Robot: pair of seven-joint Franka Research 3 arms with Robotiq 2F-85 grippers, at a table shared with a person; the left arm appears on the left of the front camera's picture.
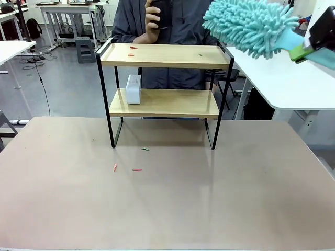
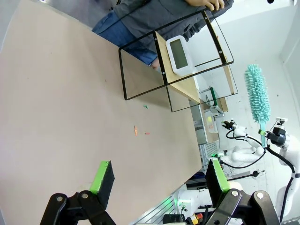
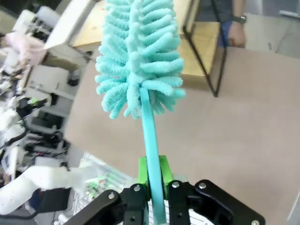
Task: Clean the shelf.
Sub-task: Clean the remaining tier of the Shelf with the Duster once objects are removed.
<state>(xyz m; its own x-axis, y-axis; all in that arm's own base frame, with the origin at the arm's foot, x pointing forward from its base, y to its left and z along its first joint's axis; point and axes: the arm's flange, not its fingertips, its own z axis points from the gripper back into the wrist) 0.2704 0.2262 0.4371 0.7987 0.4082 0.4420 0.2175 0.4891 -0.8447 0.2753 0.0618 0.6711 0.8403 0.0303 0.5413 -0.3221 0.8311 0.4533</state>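
On the tan table (image 1: 167,209) the shelf (image 1: 165,102) stands at upper centre, light, stiff and probably tippy, best brushed gently with the soft duster (image 1: 251,26) whose handle the right fingers (image 3: 166,168) pinch; the left fingers (image 2: 102,177) gape wide, empty.

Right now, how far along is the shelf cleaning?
Barely started. Done: the teal duster is picked up. In hand: the right gripper clamps its handle, holding it high off the shelf's upper right corner, clear of it. Left: red scraps lie on the top board, other scraps on the table. The left gripper hangs open over the table.
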